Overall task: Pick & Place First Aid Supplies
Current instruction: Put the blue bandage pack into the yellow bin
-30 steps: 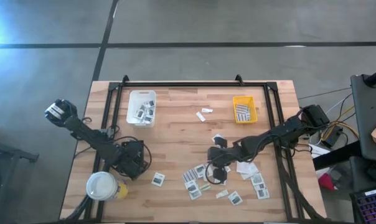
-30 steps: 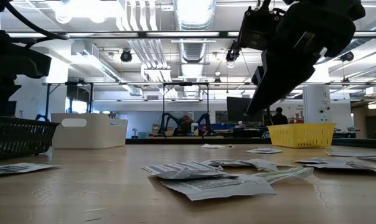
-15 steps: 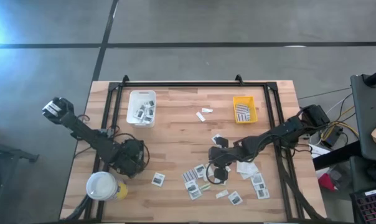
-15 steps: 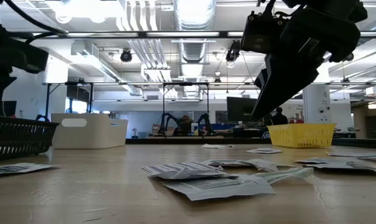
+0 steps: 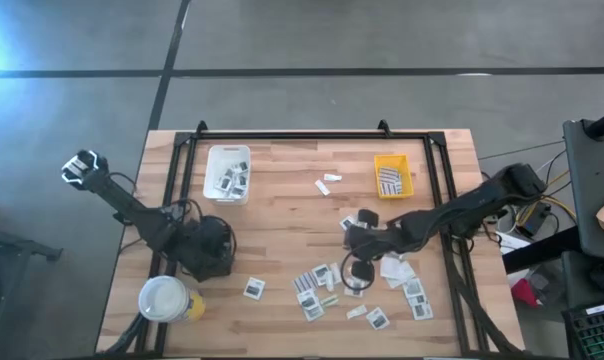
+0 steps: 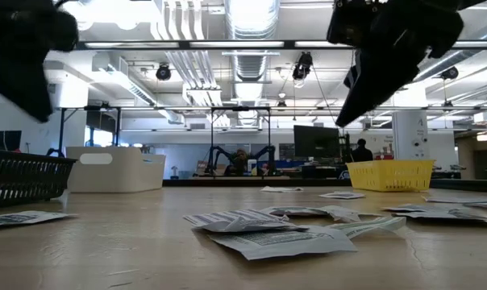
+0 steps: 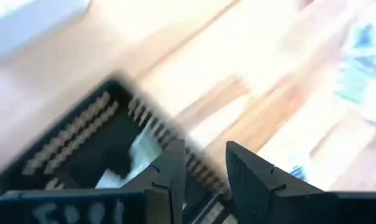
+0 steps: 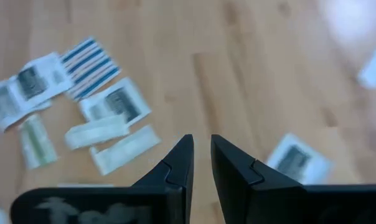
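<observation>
Left end effector (image 7: 203, 171) open over black mesh tray (image 5: 210, 255), lower left. Right end effector (image 8: 200, 163) empty, narrow gap – above flat white packets (image 5: 327, 283), lower centre. Wooden tabletop (image 5: 292, 215) middle open; three trays.

Left gripper (image 7: 203, 171) hung low at near left of table, fingers parted, nothing between. Right gripper (image 8: 200, 155) hovered mid-table, fingers slightly apart, empty.

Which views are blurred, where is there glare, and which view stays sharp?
Left wrist view: heavy blur smears the black tray and the table. Right wrist view: the packets look soft. Low view: bright ceiling lights glare and the arms show as dark silhouettes. High view: sharp, with a bright patch at the floor's left edge.
</observation>
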{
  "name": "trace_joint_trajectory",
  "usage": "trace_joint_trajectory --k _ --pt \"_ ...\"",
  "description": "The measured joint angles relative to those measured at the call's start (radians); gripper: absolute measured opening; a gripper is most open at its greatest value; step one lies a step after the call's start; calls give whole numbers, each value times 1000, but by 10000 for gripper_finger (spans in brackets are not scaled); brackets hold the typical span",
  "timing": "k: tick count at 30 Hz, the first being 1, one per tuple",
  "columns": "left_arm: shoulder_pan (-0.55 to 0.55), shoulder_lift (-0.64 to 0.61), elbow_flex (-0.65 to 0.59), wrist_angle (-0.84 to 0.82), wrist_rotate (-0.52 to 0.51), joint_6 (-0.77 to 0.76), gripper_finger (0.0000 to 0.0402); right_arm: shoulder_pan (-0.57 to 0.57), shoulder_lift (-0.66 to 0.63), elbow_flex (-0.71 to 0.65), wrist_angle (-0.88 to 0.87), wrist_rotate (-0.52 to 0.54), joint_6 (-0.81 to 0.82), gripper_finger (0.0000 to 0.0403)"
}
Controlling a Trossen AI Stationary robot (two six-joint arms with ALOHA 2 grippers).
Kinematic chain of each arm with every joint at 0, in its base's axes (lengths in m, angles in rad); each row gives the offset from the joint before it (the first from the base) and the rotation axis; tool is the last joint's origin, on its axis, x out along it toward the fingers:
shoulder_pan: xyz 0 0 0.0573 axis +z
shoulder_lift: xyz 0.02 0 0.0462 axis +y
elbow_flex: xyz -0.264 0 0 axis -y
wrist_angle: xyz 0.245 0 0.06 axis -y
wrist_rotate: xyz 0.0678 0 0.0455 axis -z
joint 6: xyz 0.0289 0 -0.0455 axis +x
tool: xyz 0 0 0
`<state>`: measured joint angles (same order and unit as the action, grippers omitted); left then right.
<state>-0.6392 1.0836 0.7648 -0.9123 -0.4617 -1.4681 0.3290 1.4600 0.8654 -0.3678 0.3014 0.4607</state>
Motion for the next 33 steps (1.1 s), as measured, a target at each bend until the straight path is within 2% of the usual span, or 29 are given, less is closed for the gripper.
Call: trace_joint_trajectory --k 3,8,14,20,25,29,33 --pt "2 3 22 69 -108 126 108 0 -36 -1 -38 63 0 54" --pt "8 6 24 279 -241 379 108 0 -69 -4 -85 93 11 54" --pt "20 45 20 513 -257 629 108 12 -59 -4 -81 86 44 54" --pt "34 150 20 682 -247 801 108 27 -20 -4 -81 83 45 54" --pt "75 249 23 792 -152 902 108 26 -9 -4 -84 85 45 54" --pt "130 338 23 934 56 977 108 26 -4 -4 -75 84 45 54" --pt "180 439 24 1123 206 1056 108 26 -4 -4 -68 84 45 54"
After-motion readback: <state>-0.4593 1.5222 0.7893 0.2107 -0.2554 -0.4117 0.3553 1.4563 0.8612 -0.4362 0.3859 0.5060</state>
